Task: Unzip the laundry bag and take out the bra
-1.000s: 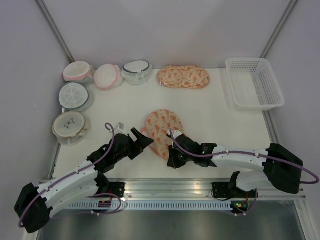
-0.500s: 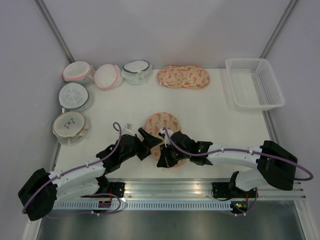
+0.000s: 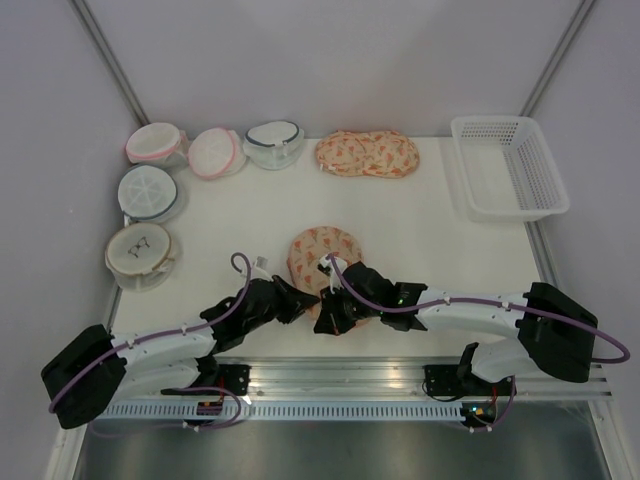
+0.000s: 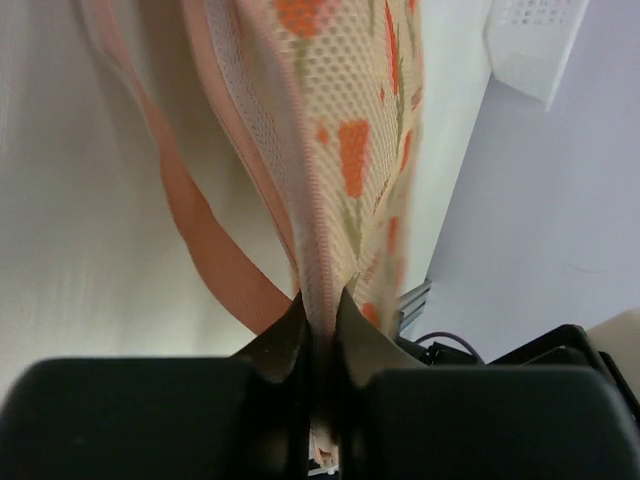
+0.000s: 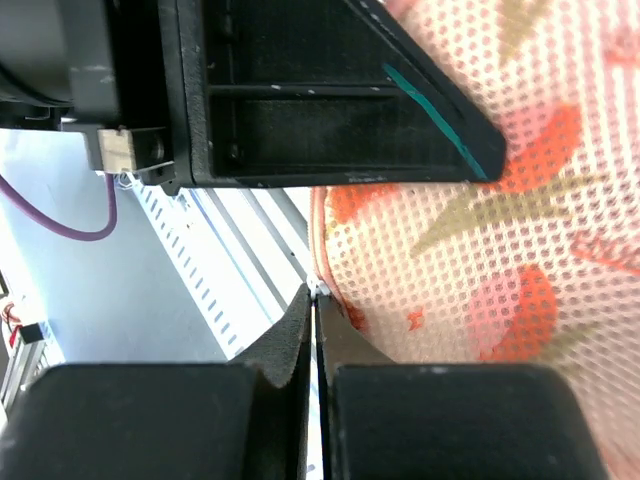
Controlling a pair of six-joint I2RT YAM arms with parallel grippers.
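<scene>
Laundry bag: the peach, orange-printed laundry bag [image 3: 322,250] sits on the table [image 3: 430,230] near the front edge, in the middle, between your two arms. Its near edge is lifted where both grippers meet it.
Left gripper: your left gripper [image 4: 320,305] is clamped tight on the bag's near-left edge. The wrist view shows printed mesh rising straight out from between the closed jaws. A pink trim strip [image 4: 215,260] hangs loose to one side of them.
Right gripper: your right gripper [image 5: 314,300] is narrowed to a thin slit. Its tips pinch the bag's pink-trimmed rim, just beside the left gripper. You cannot tell from the wrist view what part of the rim lies between them.
Second printed case: a look-alike second printed case [image 3: 367,154] lies flat at the far side of the table, well apart from both arms.
Round mesh bags: five round mesh bags [image 3: 150,190] cluster along the far-left corner and left side.
White basket: a white basket [image 3: 508,165] stands at the far-right corner.
</scene>
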